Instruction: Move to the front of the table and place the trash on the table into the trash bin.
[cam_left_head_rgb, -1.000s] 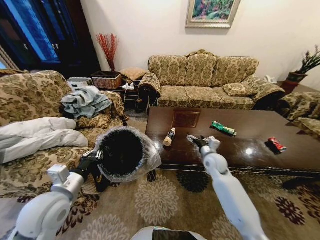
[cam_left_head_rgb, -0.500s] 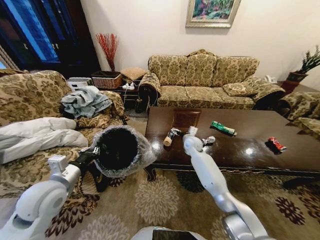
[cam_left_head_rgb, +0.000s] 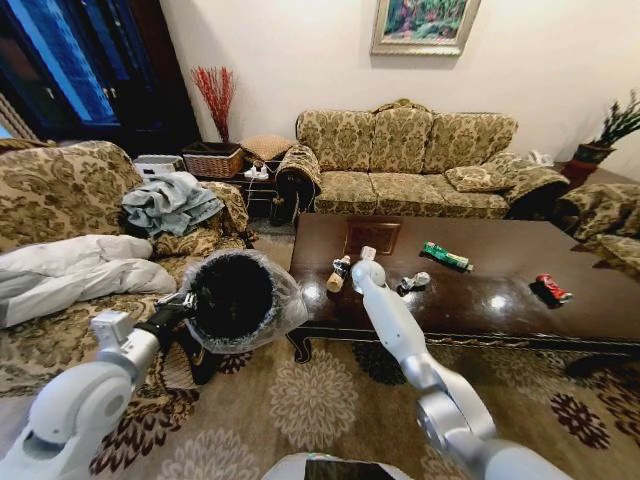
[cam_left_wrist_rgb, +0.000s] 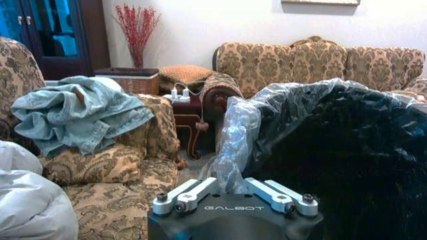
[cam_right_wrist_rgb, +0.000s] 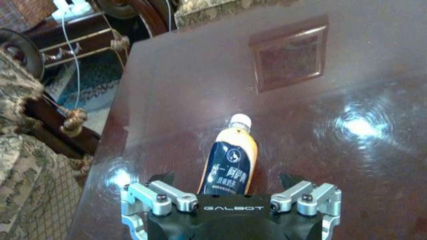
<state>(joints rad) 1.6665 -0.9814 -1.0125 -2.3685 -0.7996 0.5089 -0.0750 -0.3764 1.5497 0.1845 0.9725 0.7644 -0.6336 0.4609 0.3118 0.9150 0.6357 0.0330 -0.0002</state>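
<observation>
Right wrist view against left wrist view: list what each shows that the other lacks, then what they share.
Right wrist view alone: the right gripper, jaws open either side of the small bottle lying on the table, whose square inlay sits beyond.

Left wrist view alone: the left gripper shut on the bagged rim of the trash bin, plus a sofa, a woven basket and crumpled denim on an armchair.

Shared: the side cabinet with the white charger on it.
</observation>
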